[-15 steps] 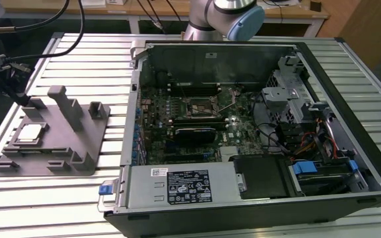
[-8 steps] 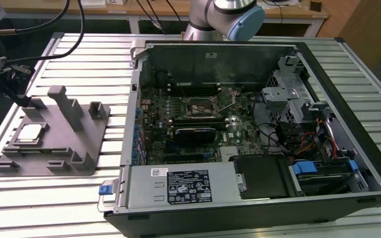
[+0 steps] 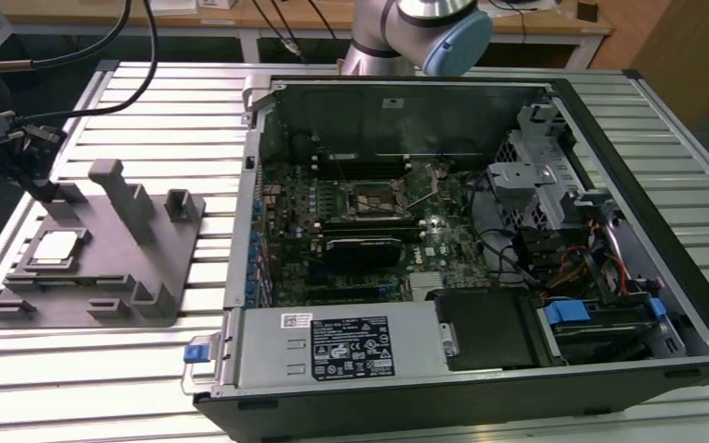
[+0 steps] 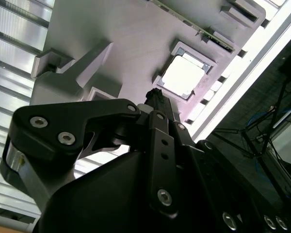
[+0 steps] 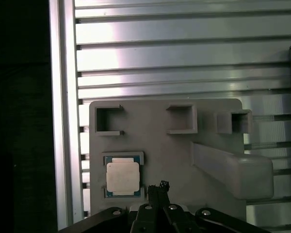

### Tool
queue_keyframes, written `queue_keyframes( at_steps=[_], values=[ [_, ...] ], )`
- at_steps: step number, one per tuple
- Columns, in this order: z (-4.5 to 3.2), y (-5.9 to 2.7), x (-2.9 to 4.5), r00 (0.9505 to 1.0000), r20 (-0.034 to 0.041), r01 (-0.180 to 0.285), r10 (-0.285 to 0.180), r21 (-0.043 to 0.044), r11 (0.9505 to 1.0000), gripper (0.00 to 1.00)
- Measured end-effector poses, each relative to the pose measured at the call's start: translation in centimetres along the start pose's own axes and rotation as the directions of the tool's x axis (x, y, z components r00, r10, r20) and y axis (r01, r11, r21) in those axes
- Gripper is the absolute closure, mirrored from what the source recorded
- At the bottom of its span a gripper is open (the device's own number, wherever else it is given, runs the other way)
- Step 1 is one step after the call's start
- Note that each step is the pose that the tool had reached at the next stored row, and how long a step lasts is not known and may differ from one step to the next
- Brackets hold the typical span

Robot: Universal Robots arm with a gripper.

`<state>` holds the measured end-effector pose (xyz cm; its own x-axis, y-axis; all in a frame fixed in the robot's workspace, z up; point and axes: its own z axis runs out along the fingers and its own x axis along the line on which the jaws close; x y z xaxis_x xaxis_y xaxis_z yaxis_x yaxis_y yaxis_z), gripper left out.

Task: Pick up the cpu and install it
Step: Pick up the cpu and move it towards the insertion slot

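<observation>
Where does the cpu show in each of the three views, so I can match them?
Exterior view: cpu lies in the gray holder block, at the exterior view's left.
Second wrist view: cpu in the block's recess, just beyond the gripper.
First wrist view: cpu in that recess, near the gripper.
Shared landmark: the gray holder block.

cpu (image 3: 56,247): silvery square chip, flat in gray holder (image 3: 99,277) recess.

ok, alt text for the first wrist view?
The cpu, a silvery square chip, lies flat in a recess of a gray holder block that rests on a ribbed metal table. The tip of the dark gripper is over the block, right beside the chip.
</observation>
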<state>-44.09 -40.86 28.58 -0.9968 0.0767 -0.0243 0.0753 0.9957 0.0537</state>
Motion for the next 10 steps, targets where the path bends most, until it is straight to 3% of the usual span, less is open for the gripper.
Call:
queue_keyframes(
  at_steps=[10],
  values=[
    [0.78,-0.21,0.1,1.0,-0.0003,0.0,0.0,-0.0013,1.0,0.89]
  ],
)
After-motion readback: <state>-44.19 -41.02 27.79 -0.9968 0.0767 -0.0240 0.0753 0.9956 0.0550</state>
